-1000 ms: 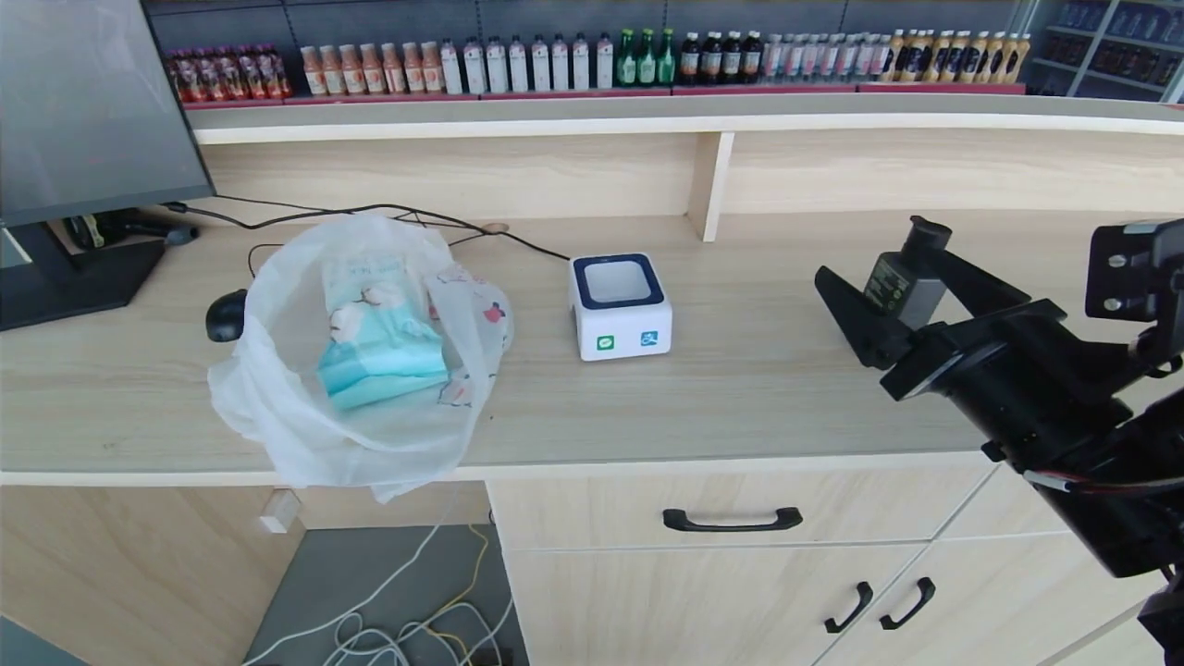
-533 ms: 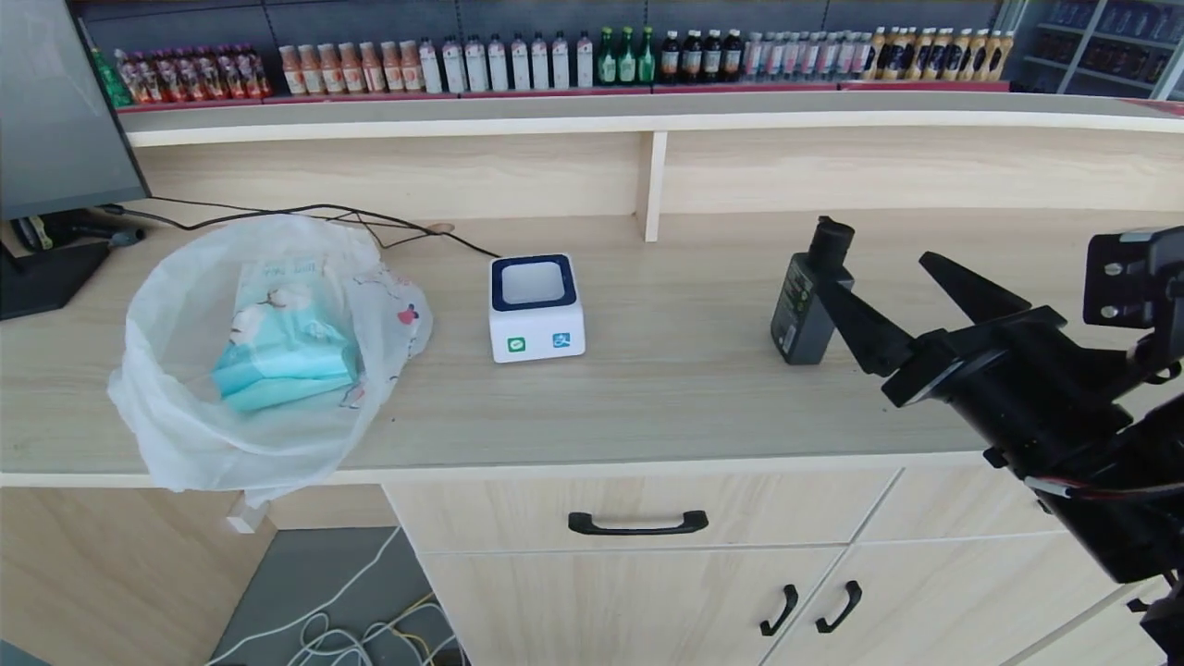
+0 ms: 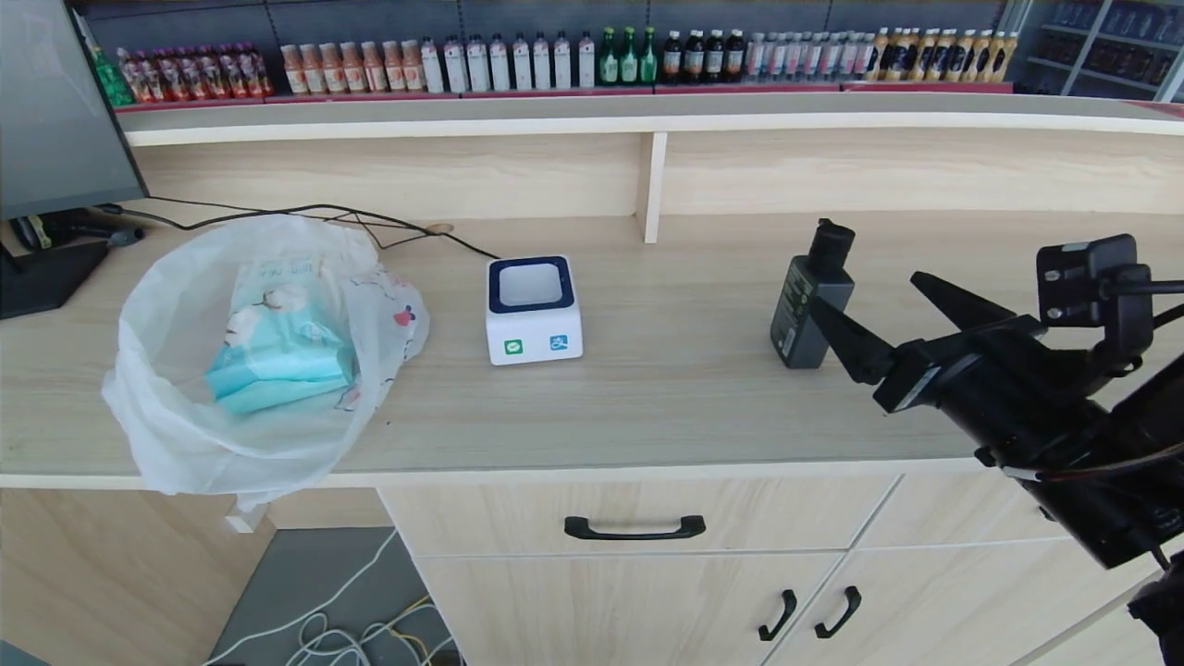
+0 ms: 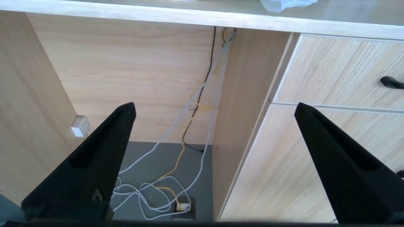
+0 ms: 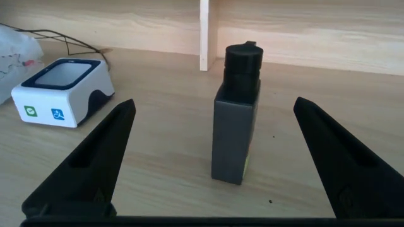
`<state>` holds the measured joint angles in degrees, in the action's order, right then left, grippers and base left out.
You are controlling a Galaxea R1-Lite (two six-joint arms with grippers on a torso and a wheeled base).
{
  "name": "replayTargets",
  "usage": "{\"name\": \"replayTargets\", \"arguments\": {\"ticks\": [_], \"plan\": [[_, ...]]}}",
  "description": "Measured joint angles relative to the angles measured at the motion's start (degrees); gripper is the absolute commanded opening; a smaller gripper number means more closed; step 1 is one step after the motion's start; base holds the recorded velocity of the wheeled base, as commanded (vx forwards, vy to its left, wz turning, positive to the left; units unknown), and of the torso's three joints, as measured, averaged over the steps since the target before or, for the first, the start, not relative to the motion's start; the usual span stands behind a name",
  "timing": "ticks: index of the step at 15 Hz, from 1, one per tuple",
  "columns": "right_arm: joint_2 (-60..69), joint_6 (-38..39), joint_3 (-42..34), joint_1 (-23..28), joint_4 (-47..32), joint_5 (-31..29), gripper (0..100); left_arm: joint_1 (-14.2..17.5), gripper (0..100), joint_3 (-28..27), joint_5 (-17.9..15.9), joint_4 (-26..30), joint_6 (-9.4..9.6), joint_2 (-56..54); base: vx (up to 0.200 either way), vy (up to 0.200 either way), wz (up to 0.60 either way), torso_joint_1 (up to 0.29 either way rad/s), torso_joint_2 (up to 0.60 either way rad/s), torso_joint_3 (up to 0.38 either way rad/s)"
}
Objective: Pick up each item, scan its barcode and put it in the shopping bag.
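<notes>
A dark grey bottle [image 3: 807, 298] with a black cap stands upright on the wooden counter [image 3: 684, 398], right of the white scanner box [image 3: 534, 310]. My right gripper [image 3: 895, 319] hovers open just right of the bottle, its fingers not touching it. In the right wrist view the bottle [image 5: 237, 140] stands straight ahead between the open fingers of the right gripper [image 5: 214, 161], with the scanner [image 5: 60, 99] off to one side. A white plastic shopping bag [image 3: 250, 356] lies open at the counter's left, holding a teal tissue pack [image 3: 277, 356]. My left gripper [image 4: 214, 161] is open, below counter level.
A monitor [image 3: 55, 102] on its black stand sits at the far left, with cables [image 3: 305, 215] trailing behind the bag. A raised ledge with an upright divider [image 3: 652, 185] backs the counter. Drawers with black handles [image 3: 635, 529] lie below the front edge; loose cables lie on the floor [image 4: 167, 189].
The head camera has swung, shifting the whole scene leftward. My right gripper has moved in toward the bottle and sits slightly lower.
</notes>
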<state>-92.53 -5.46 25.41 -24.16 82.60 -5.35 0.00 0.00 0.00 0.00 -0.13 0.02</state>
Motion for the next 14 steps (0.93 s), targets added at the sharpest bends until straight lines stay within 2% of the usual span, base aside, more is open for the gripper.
{"name": "replayTargets", "arguments": {"ticks": [5, 10, 14], "plan": [[-1.51, 0.43, 6.79, 0.68, -9.89, -2.56, 100, 0.0, 100, 0.0, 0.0, 0.0, -0.02, 0.0, 0.0, 0.0, 0.0, 0.0, 0.0, 0.0], [-5.05, 2.78, 13.57, 3.05, -13.76, -3.02, 100, -0.02, 100, 0.0, 0.0, 0.0, -0.02, 0.0, 0.0, 0.0, 0.0, 0.0, 0.0, 0.0], [-6.4, 2.73, 15.06, 3.19, -14.2, -3.13, 100, -0.02, 100, 0.0, 0.0, 0.0, -0.02, 0.0, 0.0, 0.0, 0.0, 0.0, 0.0, 0.0]]}}
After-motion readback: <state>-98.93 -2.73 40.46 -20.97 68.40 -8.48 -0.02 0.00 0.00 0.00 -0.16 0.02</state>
